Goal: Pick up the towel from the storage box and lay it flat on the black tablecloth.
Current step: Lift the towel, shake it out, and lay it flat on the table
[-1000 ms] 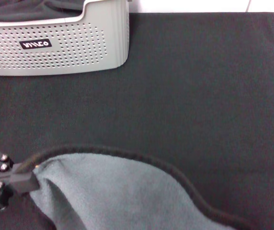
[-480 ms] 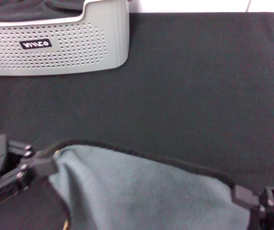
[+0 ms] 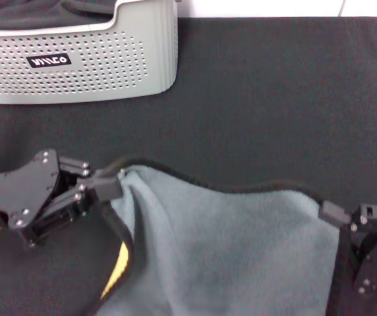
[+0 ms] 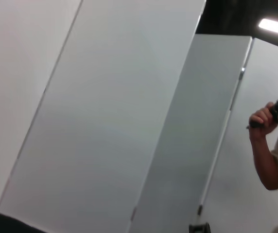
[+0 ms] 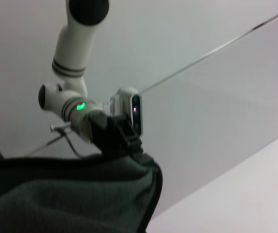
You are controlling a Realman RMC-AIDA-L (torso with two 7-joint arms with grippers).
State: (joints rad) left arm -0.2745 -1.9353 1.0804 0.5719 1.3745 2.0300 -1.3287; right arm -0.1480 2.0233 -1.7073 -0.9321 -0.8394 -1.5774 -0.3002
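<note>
Stretching between the two grippers, the grey-green fleece towel with black trimmed edge [image 3: 228,250] hangs over the large black matte tablecloth [image 3: 274,99], filling the head view from six toward four o'clock. The left gripper [image 3: 113,185] is clenched on one upper corner, at about nine o'clock; the right gripper [image 3: 330,212] is clamped on the opposite corner, near four o'clock. An orange-yellow reverse strip shows below the left corner. The light grey perforated plastic storage box [image 3: 76,62] sits at eleven o'clock, well apart.

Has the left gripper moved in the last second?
Yes. The left gripper, shut on the towel corner, has advanced up the head view toward the storage box, carrying the towel's edge farther over the black tablecloth.
</note>
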